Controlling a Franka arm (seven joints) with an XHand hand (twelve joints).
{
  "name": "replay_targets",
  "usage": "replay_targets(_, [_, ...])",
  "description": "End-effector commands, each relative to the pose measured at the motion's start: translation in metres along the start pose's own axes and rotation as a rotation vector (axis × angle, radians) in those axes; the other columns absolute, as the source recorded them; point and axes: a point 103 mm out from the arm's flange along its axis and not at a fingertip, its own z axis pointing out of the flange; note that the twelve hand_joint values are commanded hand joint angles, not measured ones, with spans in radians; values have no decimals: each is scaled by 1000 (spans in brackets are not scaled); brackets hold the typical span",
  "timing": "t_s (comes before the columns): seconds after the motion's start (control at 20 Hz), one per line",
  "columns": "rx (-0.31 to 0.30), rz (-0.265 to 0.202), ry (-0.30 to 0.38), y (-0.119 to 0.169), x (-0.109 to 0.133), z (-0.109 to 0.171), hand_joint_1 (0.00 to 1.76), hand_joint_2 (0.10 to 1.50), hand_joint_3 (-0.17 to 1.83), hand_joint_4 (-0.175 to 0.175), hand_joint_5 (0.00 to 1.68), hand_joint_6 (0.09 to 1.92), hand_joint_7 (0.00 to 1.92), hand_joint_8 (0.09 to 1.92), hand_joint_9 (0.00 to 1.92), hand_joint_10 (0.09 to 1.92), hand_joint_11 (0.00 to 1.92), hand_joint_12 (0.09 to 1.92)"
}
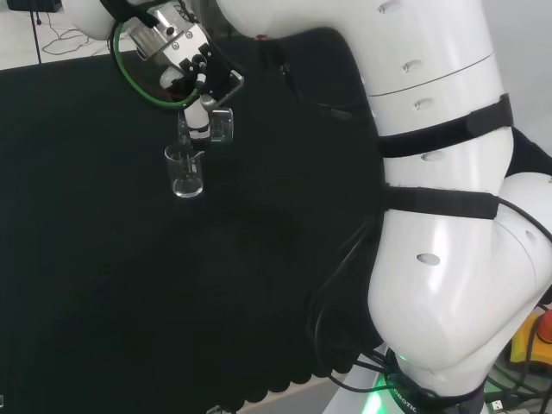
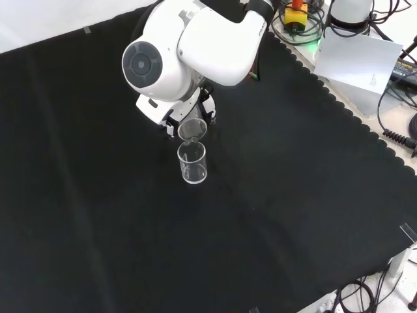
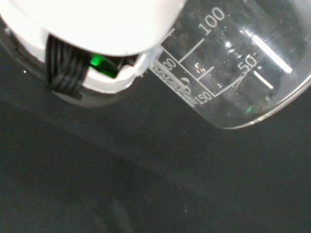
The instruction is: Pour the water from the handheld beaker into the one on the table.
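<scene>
With the fingers (image 1: 199, 115) clamped on the tilted handheld beaker (image 2: 192, 130), just at 12 o'clock of the worktop beaker (image 2: 193, 163) in the front view, any misaligned lip risks spilling water onto the black cloth (image 2: 293, 195).

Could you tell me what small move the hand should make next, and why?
Probably tip the held beaker a little further. The hand already has it tilted, its lip just above the rim of the table beaker, which stands upright on the cloth.
</scene>
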Motion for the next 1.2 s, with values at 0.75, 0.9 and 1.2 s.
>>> replay_targets(0.75, [-94, -27, 128, 4, -11, 6, 1141, 637, 775, 44, 1179, 894, 1411, 838, 1276, 722, 1153, 871])
replay_targets(0.9, [-122, -45, 168, 5, -16, 8, 1141, 637, 775, 45, 1179, 894, 1411, 838, 1276, 722, 1153, 871])
replay_targets(1.2, [-185, -70, 244, 8, -28, 14, 1141, 637, 775, 45, 1179, 894, 1410, 839, 1275, 723, 1151, 871])
